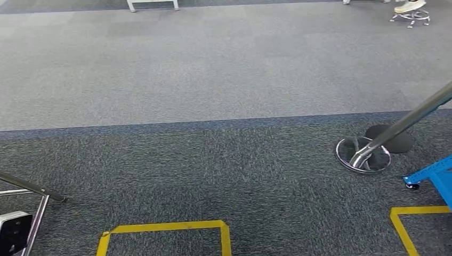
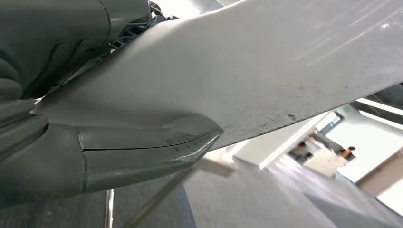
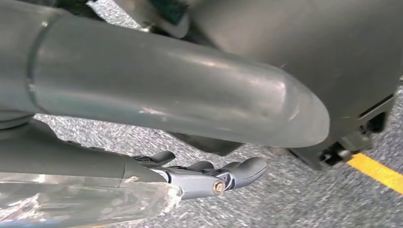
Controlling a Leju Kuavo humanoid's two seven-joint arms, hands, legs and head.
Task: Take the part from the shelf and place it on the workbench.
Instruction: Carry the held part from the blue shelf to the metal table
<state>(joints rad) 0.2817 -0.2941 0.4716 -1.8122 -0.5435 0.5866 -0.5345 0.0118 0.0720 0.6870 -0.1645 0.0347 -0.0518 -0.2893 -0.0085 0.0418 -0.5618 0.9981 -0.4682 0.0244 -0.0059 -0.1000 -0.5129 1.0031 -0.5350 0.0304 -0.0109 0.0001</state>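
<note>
head: yellow floor tape (image 1: 165, 230) nearest, chrome stand base (image 1: 362, 154) off right, blue cart corner (image 1: 434, 176) near right, grey carpet (image 1: 213, 80) beyond | left wrist: left hand (image 2: 71, 137) thumb pressed against the big white part (image 2: 266, 66), holding it | right wrist: right hand (image 3: 190, 142) over carpet, fingers look loosely apart, nothing in it

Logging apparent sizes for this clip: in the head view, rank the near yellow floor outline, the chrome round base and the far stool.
1. Yellow floor outline, largest.
2. Chrome round base.
3. Stool, smallest, though it stands far off, so distance shrinks it.
</note>
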